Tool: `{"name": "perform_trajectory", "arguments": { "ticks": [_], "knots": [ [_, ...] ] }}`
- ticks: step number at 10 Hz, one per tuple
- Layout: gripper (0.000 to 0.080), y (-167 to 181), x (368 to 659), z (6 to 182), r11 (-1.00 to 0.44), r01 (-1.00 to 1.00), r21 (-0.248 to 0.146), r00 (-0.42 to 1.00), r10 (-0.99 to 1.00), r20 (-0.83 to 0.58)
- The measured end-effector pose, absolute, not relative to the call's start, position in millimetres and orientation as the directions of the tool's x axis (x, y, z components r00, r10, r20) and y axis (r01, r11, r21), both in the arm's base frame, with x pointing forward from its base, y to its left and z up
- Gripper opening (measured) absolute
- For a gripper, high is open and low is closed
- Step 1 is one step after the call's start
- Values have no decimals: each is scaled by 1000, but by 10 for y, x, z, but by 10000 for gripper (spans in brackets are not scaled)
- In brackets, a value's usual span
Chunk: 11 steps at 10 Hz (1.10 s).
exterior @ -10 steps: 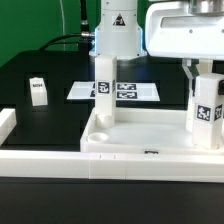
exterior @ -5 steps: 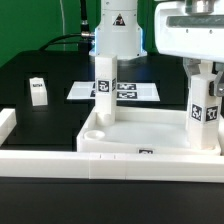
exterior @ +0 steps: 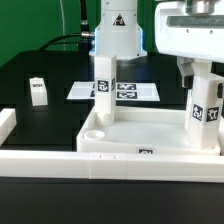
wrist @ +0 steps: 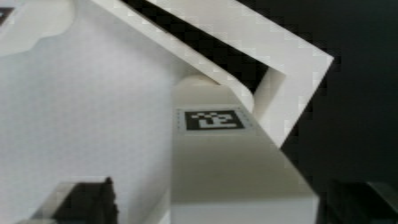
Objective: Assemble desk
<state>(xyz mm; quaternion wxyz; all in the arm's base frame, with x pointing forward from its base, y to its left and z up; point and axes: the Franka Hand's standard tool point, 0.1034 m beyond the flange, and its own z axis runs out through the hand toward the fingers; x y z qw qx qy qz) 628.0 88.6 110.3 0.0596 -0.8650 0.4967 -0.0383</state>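
Standing upright in white tabletop (exterior: 145, 126): three legs (exterior: 103, 85).

On the tabletop (exterior: 150, 135), one leg (exterior: 103, 85) stands at the exterior view's left rear corner, two more legs apparently at the right corners. A loose leg (exterior: 38, 91) sits farther left, with the marker board (exterior: 140, 92) behind the tabletop.

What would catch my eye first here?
A big white gripper hangs at the exterior view's right, jaws open around the top of an upright leg standing in the white tabletop. A second leg stands in its far corner at that view's left, and a loose leg sits on the black table.
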Motion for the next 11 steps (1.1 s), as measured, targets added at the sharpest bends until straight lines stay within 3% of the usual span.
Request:
{"name": "perform_trajectory", "arguments": {
  "ticks": [1, 4, 6, 11],
  "knots": [
    [637, 888, 6277, 1095, -562, -815, -139, 565, -825, 17],
    [646, 893, 6274, 1093, -734, -667, -126, 734, -677, 51],
    [649, 944, 6261, 1091, -846, -525, -92, 843, -532, 81],
    [649, 1023, 6247, 1084, -974, -217, -59, 969, -222, 108]
  ]
}}
